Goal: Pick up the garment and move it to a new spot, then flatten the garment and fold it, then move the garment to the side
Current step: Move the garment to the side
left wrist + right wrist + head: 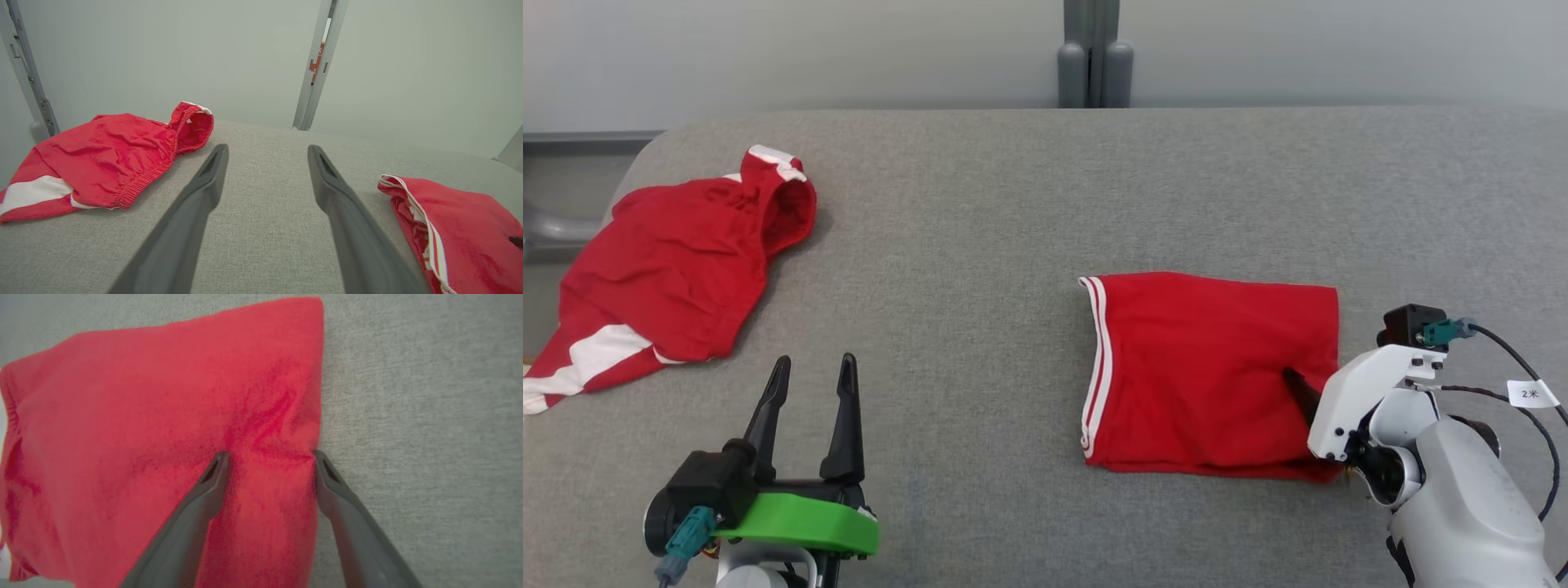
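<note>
Right wrist view, centre: our right gripper [269,454], spread, straddles the folded red cloth garment [143,416], soft and light; we'd pinch its edge.

Folded garment [1209,376] lies on table [980,245], right of centre. Crumpled garment [670,278] on table's far-left edge, well apart from it. Left gripper [815,359] at near left, between the two garments. Right gripper [270,454] on folded garment's right edge, one finger on cloth, other at the edge. Post [1094,57] behind table, centre.
</note>
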Controlling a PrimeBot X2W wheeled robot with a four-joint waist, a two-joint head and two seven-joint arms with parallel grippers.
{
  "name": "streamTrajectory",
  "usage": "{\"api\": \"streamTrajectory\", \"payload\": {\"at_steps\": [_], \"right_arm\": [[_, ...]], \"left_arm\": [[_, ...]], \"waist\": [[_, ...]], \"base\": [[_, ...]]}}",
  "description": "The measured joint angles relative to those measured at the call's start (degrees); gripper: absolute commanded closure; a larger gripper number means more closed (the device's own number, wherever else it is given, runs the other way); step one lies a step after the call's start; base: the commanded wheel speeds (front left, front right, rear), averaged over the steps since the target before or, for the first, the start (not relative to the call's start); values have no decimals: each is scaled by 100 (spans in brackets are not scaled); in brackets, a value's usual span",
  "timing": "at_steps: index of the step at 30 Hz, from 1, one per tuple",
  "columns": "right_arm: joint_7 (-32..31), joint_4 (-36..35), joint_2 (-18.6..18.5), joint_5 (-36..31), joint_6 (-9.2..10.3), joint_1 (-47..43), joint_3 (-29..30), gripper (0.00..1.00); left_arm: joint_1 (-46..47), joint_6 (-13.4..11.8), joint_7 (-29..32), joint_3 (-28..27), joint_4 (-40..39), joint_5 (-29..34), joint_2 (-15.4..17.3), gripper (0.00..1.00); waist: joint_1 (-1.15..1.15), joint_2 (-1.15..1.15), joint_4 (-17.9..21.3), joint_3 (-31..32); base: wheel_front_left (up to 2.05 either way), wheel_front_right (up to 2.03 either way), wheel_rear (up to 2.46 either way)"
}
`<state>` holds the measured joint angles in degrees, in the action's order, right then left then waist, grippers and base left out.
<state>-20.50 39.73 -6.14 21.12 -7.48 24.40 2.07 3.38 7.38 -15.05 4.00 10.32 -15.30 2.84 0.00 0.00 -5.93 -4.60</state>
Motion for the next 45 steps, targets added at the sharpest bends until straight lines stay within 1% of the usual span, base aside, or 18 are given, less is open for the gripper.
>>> {"api": "streamTrajectory", "payload": {"at_steps": [3, 6, 7, 8, 9, 10, 13, 16, 18, 21, 24, 26, 28, 32, 35, 38, 41, 45], "right_arm": [[-196, 154, 94, -109, 0, 92, 141, 0], [-505, 311, 98, -434, -9, 214, 298, 0], [-653, 342, 103, -543, -9, 268, 326, 4], [-776, 346, 102, -677, -9, 309, 337, 29], [-873, 326, 98, -798, -8, 354, 326, 76], [-931, 291, 89, -865, -8, 380, 303, 100], [-1146, 73, -12, -1140, -8, 432, 65, 100], [-1300, -187, -160, -1247, -9, 436, -313, 100], [-1407, -396, -319, -1256, -15, 441, -677, 100], [-1504, -730, -668, -1227, -21, 521, -1368, 100], [-1507, -1035, -1207, -1113, -15, 721, -2046, 100], [-1406, -1210, -1589, -996, -8, 966, -2420, 100], [-1210, -1343, -1833, -864, -7, 1250, -2753, 100], [-646, -1271, -2146, -666, -9, 1811, -3171, 100], [-142, -924, -2282, -661, -8, 2170, -3260, 100], [378, -455, -2340, -702, -8, 2454, -3136, 100], [866, 66, -2419, -873, -8, 2620, -2832, 100], [1492, 702, -2458, -1171, -8, 2839, -2172, 100]], "left_arm": [[52, 0, 0, -3, -22, -41, 0, 0], [80, 0, 0, 1, -74, -88, 0, 0], [86, 0, 1, 1, -86, -100, 0, 0], [106, 0, 0, -2, -108, -115, -2, 0], [127, 0, 0, -13, -135, -116, -1, 0], [143, 0, 0, -15, -152, -122, 0, 0], [204, 0, 0, -12, -196, -140, -1, 0], [265, 0, 0, 7, -241, -142, -1, 0], [292, 0, 1, 9, -272, -143, -2, 0], [340, 0, 0, 10, -357, -119, 0, 0], [410, 0, 0, -8, -520, 13, -3, 0], [504, 0, 0, -25, -667, 73, -1, 0], [603, 0, -1, -7, -810, 125, 32, 0], [796, 0, -9, 120, -1040, 187, 272, 0], [911, 0, -9, 282, -1189, 205, 436, 0], [1002, 0, -9, 437, -1319, 205, 583, 0], [1122, 0, -8, 715, -1382, 156, 689, 0], [1308, 0, -8, 993, -1555, 132, 849, 0]], "waist": [[0, 0, -150, -130], [0, 0, -267, -275], [0, 0, -300, -331], [0, 0, -326, -386], [0, 0, -347, -442], [0, 0, -358, -486], [0, 0, -362, -634], [0, 0, -283, -714], [0, 0, -185, -748], [0, 0, -15, -803], [0, 0, 199, -880], [0, 0, 372, -953], [0, 0, 548, -1031], [0, 0, 958, -1227], [0, 0, 1273, -1388], [0, 0, 1566, -1571], [1, 0, 1784, -1808], [1, 0, 1979, -2160]], "base": [[0, 0, 0], [0, 0, 0], [0, 0, 0], [0, 0, 0], [0, 0, 0], [0, 0, 0], [0, 0, 0], [0, 0, 0], [0, 0, 0], [0, 0, 0], [0, 0, 0], [0, 0, 0], [0, 0, 0], [0, 0, 0], [0, 0, 0], [0, 0, 0], [0, 0, 0], [0, 0, 0]]}}
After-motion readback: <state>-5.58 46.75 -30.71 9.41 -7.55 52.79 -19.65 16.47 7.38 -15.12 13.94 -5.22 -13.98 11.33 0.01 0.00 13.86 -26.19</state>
